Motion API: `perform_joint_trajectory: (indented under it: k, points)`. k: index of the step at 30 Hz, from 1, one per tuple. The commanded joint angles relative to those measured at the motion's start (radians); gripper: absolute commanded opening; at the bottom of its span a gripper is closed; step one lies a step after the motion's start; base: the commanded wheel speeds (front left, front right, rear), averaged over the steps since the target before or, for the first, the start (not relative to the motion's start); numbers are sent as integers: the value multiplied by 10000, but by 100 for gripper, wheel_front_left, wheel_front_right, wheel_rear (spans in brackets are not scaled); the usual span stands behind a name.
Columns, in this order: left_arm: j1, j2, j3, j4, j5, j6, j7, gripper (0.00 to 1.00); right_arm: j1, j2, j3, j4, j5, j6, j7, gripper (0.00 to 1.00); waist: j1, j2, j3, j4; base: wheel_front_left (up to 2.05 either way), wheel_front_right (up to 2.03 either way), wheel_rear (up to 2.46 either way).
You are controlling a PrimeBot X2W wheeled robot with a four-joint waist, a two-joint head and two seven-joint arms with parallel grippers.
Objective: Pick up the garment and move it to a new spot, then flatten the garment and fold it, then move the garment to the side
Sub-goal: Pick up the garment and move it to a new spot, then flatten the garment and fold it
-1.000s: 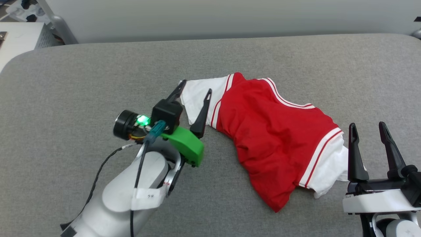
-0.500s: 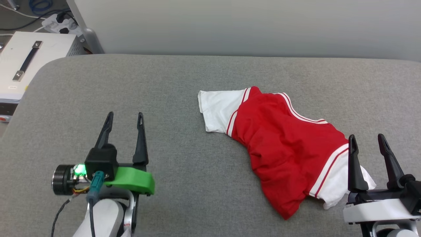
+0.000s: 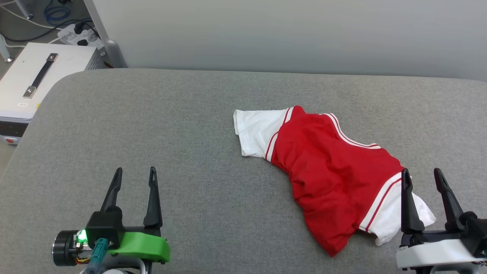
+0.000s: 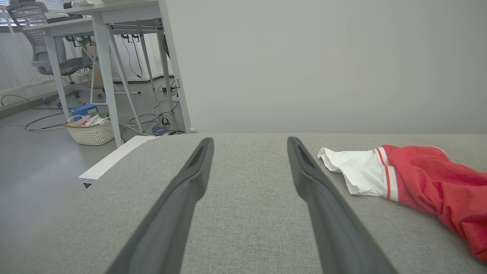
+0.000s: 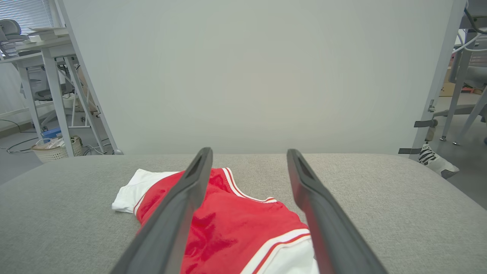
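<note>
The garment [image 3: 331, 173], red with white striped-trim sleeves, lies crumpled on the grey padded table [image 3: 198, 114], right of centre. My left gripper [image 3: 134, 176] stands open at the lower left, well apart from the cloth and holding nothing. My right gripper [image 3: 421, 177] is open at the lower right, over the garment's near white sleeve, nothing between its fingers. The left wrist view has the garment [image 4: 418, 179] at its right, beyond the open left gripper [image 4: 249, 146]. In the right wrist view the garment [image 5: 228, 224] lies below and between the open right gripper [image 5: 249, 156].
A grey wall panel [image 3: 289, 34] stands along the table's far edge. A white box with a handle [image 3: 34, 80] sits off the table's left corner, cables behind it. The left wrist view shows desk legs and a wicker basket [image 4: 90, 129] on the floor.
My left gripper has moved away from the white sleeve and drawn back toward me to the lower left. The head camera has shifted, showing more of the table's left. The garment lies still.
</note>
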Motion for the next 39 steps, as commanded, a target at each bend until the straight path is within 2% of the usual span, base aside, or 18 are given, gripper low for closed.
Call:
perform_joint_trajectory:
  k: [1, 14, 35, 39]
  points:
    - [172, -112, 147, 57, 186, -135, -56, 100, 156, -5, 22, 44, 86, -7, -46, 100, 0, 0, 0, 3, 0, 0, 0]
    - [421, -664, 788, 391, 901, -910, -57, 100, 344, -5, 55, 183, 177, -7, -46, 100, 0, 0, -124, 67, 0, 0, 0]
    - [467, -945, 1034, 821, 1252, -1371, -57, 100, 343, -5, 160, 252, 199, -7, -46, 100, 0, 0, -154, 95, 0, 0, 0]
    - [-86, -882, 1027, 1027, 1167, -1691, -57, 100, 214, -5, 184, 220, 189, -7, -46, 100, 0, 0, 22, 25, 0, 0, 0]
